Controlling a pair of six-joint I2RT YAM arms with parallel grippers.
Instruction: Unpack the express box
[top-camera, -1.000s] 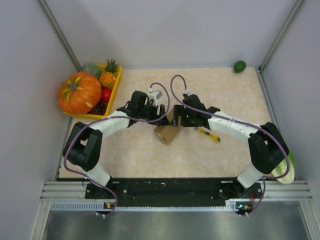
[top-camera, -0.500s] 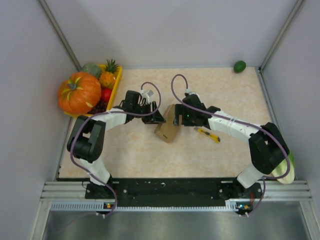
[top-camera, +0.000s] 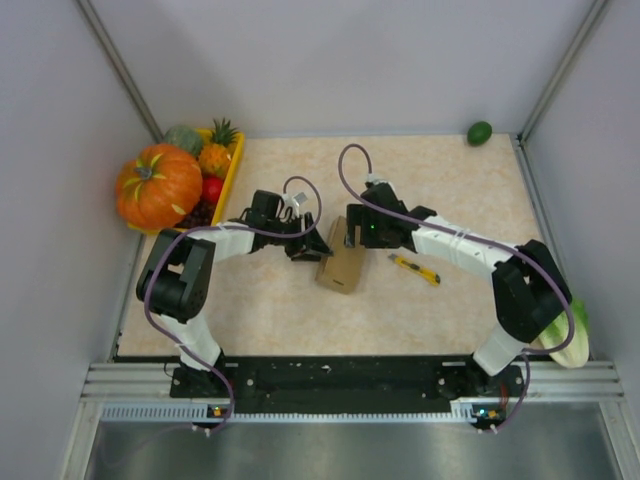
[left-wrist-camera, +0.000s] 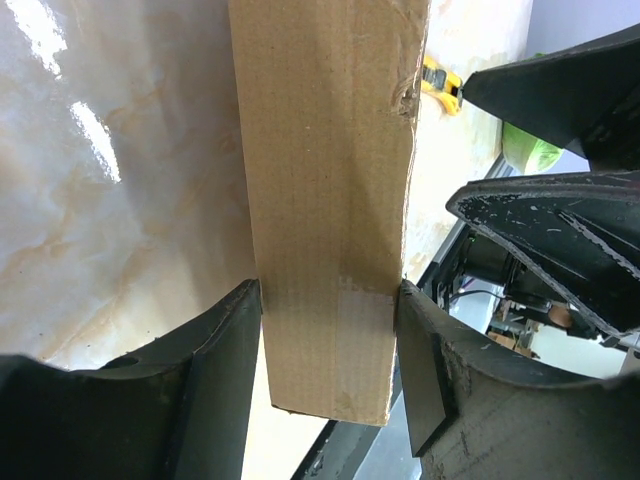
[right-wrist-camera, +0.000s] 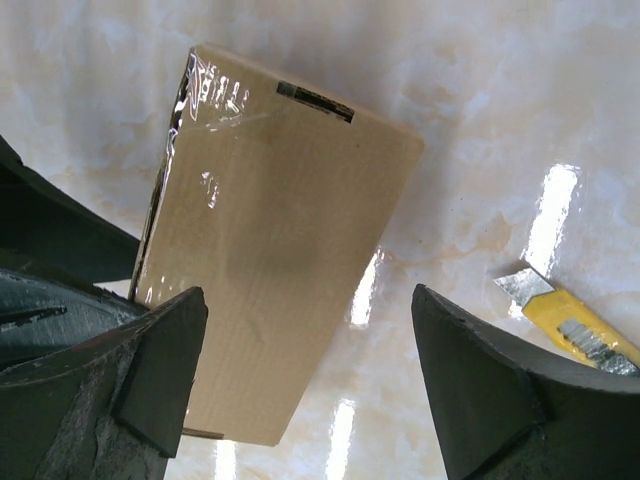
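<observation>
Since a second ago, the express box (top-camera: 342, 268) has turned from a slanted pose to lie flatter on the bench (top-camera: 450, 190), and the left arm has folded its elbow in. The left hand (left-wrist-camera: 328, 300) pinches the box across its narrow sides, near the middle of its length. The right hand (right-wrist-camera: 305, 310) hovers spread above it and holds nothing.

Such a grip can let the box swing or slip, I think, if the right hand pushes down on it. The shiny tape (right-wrist-camera: 205, 85) looks uncut, so pulling a flap may drag the whole box.

The yellow knife (top-camera: 415, 269) lies just right of the box with its blade out, and nothing blocks the way to it. The fruit tray (top-camera: 236, 165) with its pumpkin (top-camera: 158, 186) is well apart at far left, and a green fruit (top-camera: 479, 132) sits in the far right corner.
</observation>
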